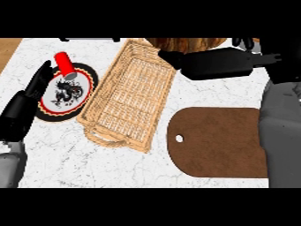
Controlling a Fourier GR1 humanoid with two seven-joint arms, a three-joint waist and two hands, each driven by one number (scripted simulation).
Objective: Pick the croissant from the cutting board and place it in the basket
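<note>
The brown cutting board (218,145) lies at the right with nothing on it. The croissant (185,43), brown and ridged, shows at the top edge, beyond the far end of the wicker basket (128,92). My right hand (211,65) reaches in from the right, is curled over the croissant and hides its lower part. The basket lies slanted in the middle and holds nothing. My left hand (22,106) rests at the left edge, fingers straight and pointing up, beside the plate.
A round plate (60,96) with a dragon picture and a red rim lies left of the basket, with a red cylinder (65,64) at its far edge. My grey right forearm (286,141) covers the board's right end. A wooden strip borders the counter's far left.
</note>
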